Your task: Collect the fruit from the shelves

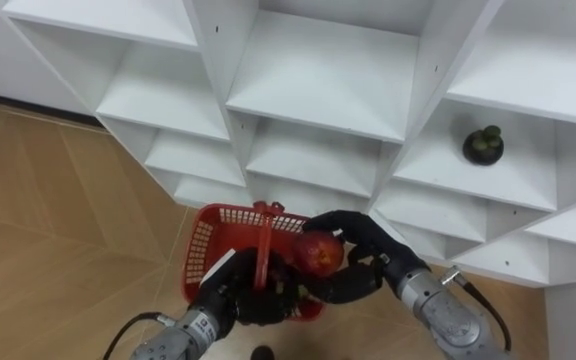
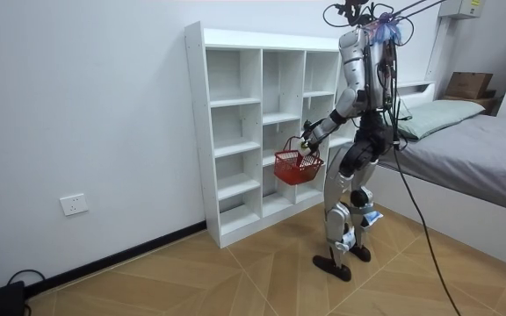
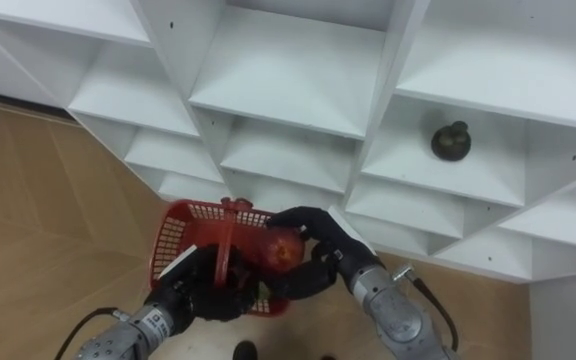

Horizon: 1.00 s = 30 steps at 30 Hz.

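Head stereo pair rides high on the robot, aimed steeply down at the closet (image 1: 318, 80) front and the floor (image 1: 58, 200) at its foot; close in, shelves (image 1: 168, 95) fanning out from the lens; both eyes share almost the whole scene: basket (image 1: 208, 240), left hand (image 1: 236, 298), right hand (image 1: 363, 235) along the lower edge; right eye sits slightly aside (red fruit (image 1: 320, 252) lands further left in its frame); room camera stands well back from me, roughly level, facing the wall (image 2: 104, 105) and closet, taking in the whole robot from its left side, bed (image 2: 481, 149) at the room view's right; closet and basket common to all three.
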Motion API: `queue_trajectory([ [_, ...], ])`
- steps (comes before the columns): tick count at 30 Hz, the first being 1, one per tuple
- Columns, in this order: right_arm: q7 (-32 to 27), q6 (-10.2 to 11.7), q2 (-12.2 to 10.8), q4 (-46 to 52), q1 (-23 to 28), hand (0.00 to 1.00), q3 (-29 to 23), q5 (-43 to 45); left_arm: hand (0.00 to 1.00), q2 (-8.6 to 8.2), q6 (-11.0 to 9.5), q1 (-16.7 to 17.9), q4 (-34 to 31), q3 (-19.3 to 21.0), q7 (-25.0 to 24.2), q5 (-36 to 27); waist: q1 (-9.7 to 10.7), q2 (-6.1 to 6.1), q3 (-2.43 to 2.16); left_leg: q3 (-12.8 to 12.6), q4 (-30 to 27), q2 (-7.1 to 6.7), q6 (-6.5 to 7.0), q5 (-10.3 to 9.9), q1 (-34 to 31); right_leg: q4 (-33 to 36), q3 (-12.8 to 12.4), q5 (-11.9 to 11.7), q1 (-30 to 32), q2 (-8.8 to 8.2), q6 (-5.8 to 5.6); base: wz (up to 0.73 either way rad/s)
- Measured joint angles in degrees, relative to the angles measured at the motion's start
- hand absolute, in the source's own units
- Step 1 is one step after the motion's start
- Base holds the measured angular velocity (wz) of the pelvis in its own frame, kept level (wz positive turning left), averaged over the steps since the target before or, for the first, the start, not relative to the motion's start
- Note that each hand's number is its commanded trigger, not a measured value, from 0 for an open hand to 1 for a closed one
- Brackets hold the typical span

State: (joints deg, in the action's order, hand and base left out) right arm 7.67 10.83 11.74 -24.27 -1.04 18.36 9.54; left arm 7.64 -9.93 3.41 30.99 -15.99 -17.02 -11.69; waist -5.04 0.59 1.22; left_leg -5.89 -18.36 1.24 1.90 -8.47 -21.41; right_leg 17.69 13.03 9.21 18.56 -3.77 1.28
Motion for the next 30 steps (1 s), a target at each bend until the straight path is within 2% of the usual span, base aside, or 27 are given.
queue_trajectory([
  [13, -0.58, 0.00, 0.00, 0.00, -0.14, 1.00, 0.00, -0.03, 1.00, 0.00, 0.00, -0.12, -0.01, 0.00, -0.02, -0.03, 0.02, 0.04, -0.02, -0.26, -0.01, 0.04, 0.00, 0.00, -0.07, 0.25, -0.31, 0.00, 0.35, 0.00, 0.01, -0.01],
  [15, -0.59, 0.00, 0.01, 0.00, -0.14, 0.77, 0.00, -0.03, 1.00, 0.00, 0.00, -0.12, -0.01, 0.00, -0.02, -0.03, 0.02, 0.03, -0.02, -0.26, -0.02, 0.04, 0.00, 0.00, -0.08, 0.25, -0.30, 0.00, 0.35, 0.00, 0.01, 0.00],
  [16, -0.59, 0.00, 0.02, 0.00, -0.14, 0.00, 0.00, -0.05, 1.00, 0.00, 0.00, -0.12, -0.01, 0.00, -0.03, -0.03, 0.02, 0.04, -0.02, -0.26, -0.05, 0.04, 0.00, 0.00, -0.10, 0.25, -0.30, 0.00, 0.35, 0.00, 0.01, 0.00],
  [30, -0.76, 0.40, 0.36, 0.00, -0.24, 0.00, 0.07, -2.25, 1.00, 0.31, 0.16, -0.11, 0.00, -0.52, -1.39, -0.10, 0.01, -0.19, -0.15, -0.20, -0.87, 0.13, 0.00, 0.00, -0.45, 1.03, -0.21, 0.05, 0.62, -0.03, 0.08, 0.00],
])
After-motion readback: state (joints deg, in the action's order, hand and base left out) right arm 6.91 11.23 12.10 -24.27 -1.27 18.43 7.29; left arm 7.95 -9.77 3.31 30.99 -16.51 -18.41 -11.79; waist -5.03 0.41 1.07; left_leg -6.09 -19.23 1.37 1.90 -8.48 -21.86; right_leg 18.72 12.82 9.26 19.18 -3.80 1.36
